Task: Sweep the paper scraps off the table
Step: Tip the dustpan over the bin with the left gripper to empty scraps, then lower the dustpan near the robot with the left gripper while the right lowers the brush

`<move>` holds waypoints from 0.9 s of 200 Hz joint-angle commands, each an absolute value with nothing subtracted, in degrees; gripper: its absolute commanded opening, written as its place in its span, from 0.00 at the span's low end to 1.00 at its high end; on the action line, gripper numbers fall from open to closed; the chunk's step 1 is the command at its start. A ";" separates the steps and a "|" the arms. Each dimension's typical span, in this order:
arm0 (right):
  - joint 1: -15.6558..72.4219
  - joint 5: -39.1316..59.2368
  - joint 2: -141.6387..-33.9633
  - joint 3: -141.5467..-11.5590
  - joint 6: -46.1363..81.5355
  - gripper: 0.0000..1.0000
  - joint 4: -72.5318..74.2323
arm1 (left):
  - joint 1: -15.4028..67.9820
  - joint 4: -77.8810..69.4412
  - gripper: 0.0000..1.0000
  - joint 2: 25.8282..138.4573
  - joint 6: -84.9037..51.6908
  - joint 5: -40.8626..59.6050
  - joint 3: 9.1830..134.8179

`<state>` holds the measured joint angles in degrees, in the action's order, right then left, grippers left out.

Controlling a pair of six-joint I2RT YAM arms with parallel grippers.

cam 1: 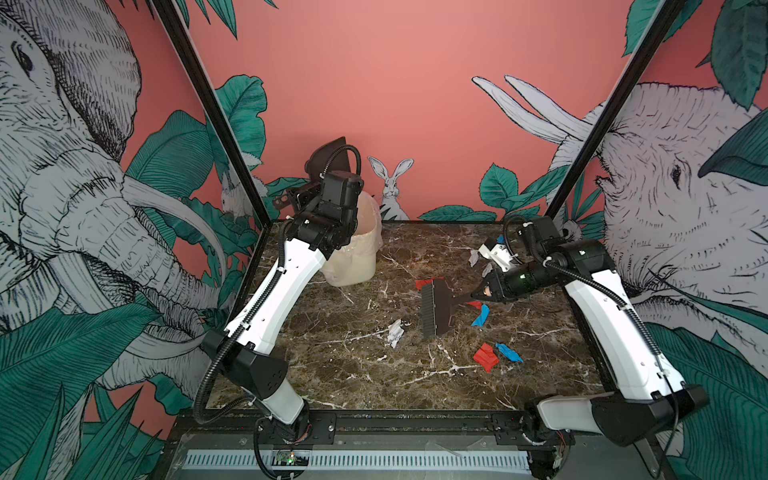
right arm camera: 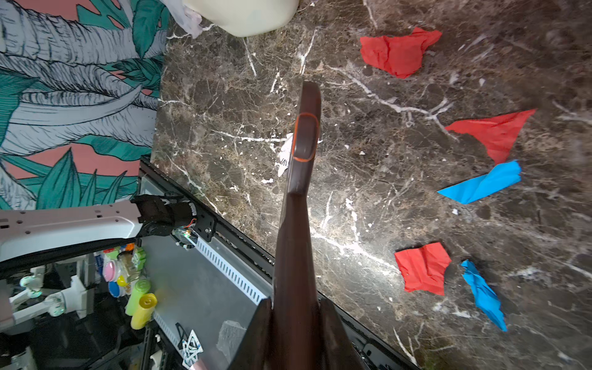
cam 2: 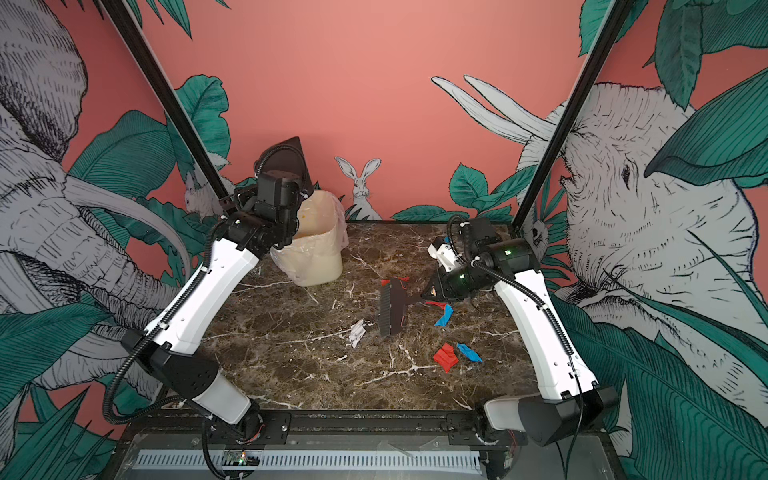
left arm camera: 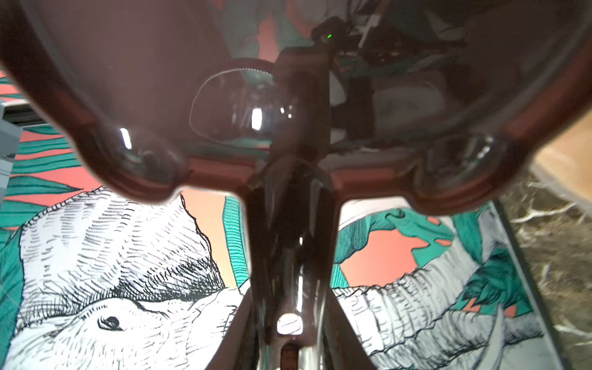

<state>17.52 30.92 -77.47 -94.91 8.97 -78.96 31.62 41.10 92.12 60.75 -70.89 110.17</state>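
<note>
Your left gripper (left arm camera: 290, 323) is clamped on the dustpan (cam 1: 329, 160) handle. The pan's up in the air above the bin (cam 1: 357, 262), which sits at the far left corner of the tabletop (cam 1: 332, 374). Right gripper (cam 1: 484, 292) is clenched on the brush (cam 1: 434, 309) handle, head down near the centre. Scraps (cam 1: 485, 357) are on the tabletop, mostly the right half:
- a red and blue pair toward the near right corner
- red and blue just right of the brush head
- one white just left of it
- red at its far end
- white and blue bits toward the far right corner
</note>
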 commanded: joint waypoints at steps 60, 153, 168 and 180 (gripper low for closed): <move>17.67 13.13 -76.75 -99.14 4.31 0.00 -88.17 | 48.35 79.38 0.00 95.60 19.35 -55.28 121.39; 20.88 11.57 -79.28 -98.36 3.44 0.00 -87.76 | 59.10 86.32 0.00 85.56 -23.66 -30.04 88.77; 23.09 10.11 -81.05 -99.53 2.84 0.00 -87.67 | 60.63 85.96 0.00 83.31 -28.78 -27.42 83.40; 24.92 9.04 -82.51 -100.64 2.23 0.00 -87.80 | 61.99 86.37 0.00 81.62 -33.06 -25.90 79.88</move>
